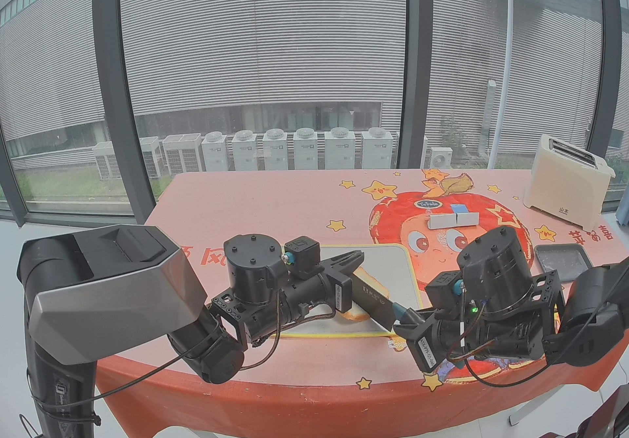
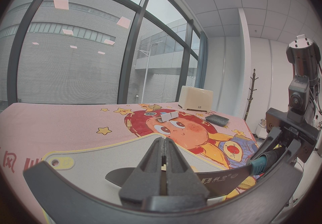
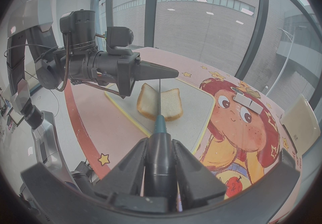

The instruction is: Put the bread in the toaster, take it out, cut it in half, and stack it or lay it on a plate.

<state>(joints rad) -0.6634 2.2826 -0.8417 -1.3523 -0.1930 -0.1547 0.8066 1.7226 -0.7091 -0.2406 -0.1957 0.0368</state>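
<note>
L jaws pressed together, holding nothing, poised low over bread (image 3: 171, 102) on cutting board (image 1: 393, 266) at bench (image 1: 262, 203) front. Knife (image 1: 375, 302) blade lies across slice's middle; R jaws clamped on its handle. Risk: bread not visibly pinned, so sawing cd drag or tear it, or blade cd nick L jaws. Plate (image 1: 562, 260), toaster (image 1: 567, 180) far R.

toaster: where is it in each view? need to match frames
Head: toaster at table's far right corner.
Left wrist: toaster beyond the cartoon face, near the window.
Right wrist: toaster past the cartoon face, at table's end.
Shared landmark: grey blocks on the cartoon's forehead.
</note>
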